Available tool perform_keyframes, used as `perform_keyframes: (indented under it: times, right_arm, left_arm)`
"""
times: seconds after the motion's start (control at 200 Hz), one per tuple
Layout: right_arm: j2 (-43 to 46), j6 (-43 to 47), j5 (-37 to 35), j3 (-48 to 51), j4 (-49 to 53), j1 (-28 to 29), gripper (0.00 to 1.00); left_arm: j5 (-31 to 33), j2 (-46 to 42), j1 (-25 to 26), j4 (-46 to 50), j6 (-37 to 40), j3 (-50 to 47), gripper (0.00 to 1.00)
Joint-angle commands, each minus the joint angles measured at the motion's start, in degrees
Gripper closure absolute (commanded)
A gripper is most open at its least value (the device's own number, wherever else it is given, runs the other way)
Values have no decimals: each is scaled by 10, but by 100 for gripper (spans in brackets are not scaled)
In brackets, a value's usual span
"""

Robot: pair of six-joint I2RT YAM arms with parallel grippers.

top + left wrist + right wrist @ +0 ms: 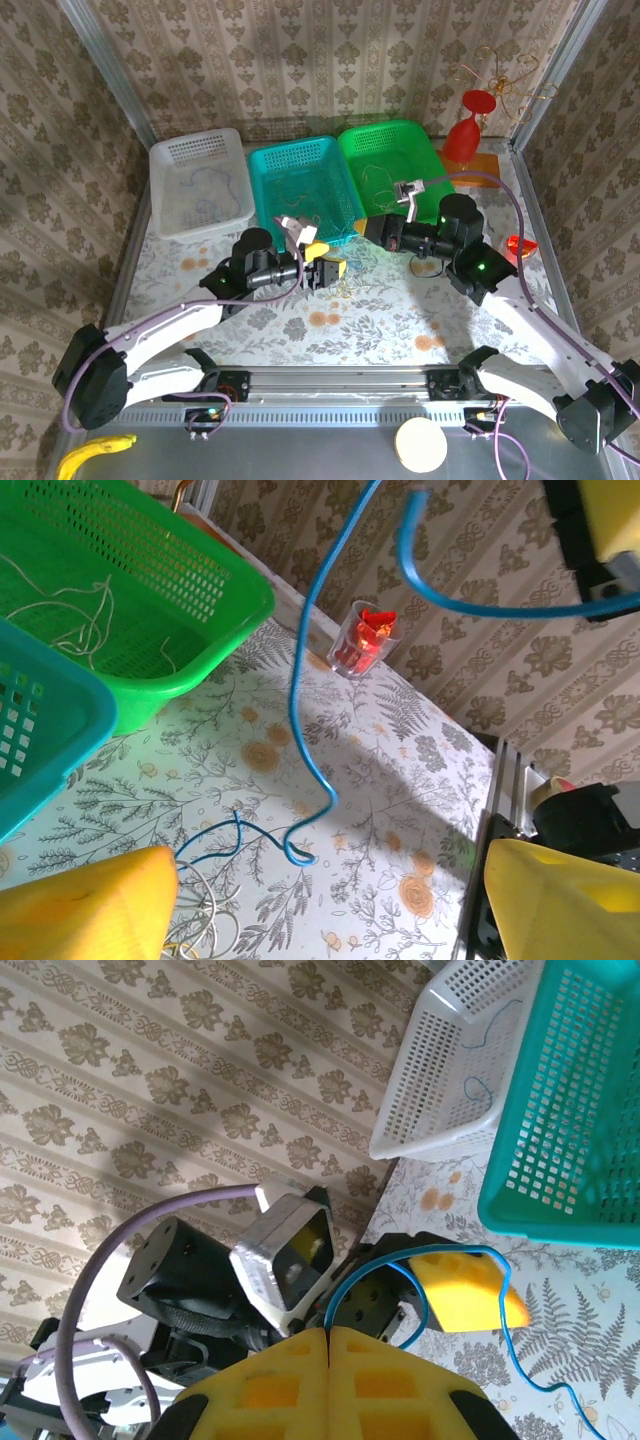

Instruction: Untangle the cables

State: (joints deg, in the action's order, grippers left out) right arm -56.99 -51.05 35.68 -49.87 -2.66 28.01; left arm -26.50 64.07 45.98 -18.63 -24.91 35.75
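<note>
Seen from above, three perforated plastic baskets line the back of the floral-print table (380,320): a white basket (200,185), a teal basket (305,190) and a green basket (390,165). The left gripper (322,265) sits just in front of the teal basket, and the right gripper (385,232) is at the green basket's near edge.

The left wrist camera adds the thin strands. The left gripper's yellow foam fingers (85,905) stand wide apart above a glossy blue cable (298,680). The cable drops to the cloth and curls beside a tangle of cream wires (205,910). More cream strands lie in the green basket.

In the right wrist view, the right gripper's pads press together on the blue cable, which arcs past the left gripper's finger.
</note>
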Motion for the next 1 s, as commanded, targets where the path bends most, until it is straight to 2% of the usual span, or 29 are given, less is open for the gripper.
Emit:
perform_keyframes:
  times: [0.0, 0.415, 0.465, 0.655, 0.755, 0.8, 0.875, 0.995]
  right_arm:
    - [14, -5, -16, -17, -10, 11, 100]
    - [14, -12, -31, -22, -15, 37, 100]
    - [13, -14, -31, -20, -16, 39, 100]
    - [10, -12, -34, -16, -11, 42, 100]
    - [22, 13, -54, -17, 22, 39, 61]
    - [33, 35, -70, -18, 48, 37, 47]
    - [53, 77, -100, -12, 90, 34, 38]
    - [81, 139, -143, 36, 117, 33, 32]
  left_arm:
    - [19, 10, 4, -14, 27, 24, 21]
    - [38, 67, 4, -76, 35, 55, 34]
    - [41, 69, 4, -81, 35, 57, 40]
    - [33, 71, 4, -90, 32, 70, 82]
    - [31, 66, 4, -91, 27, 73, 100]
    - [32, 63, 4, -91, 24, 74, 100]
    - [30, 55, 4, -88, 19, 77, 100]
    - [29, 44, 4, -84, 10, 81, 100]
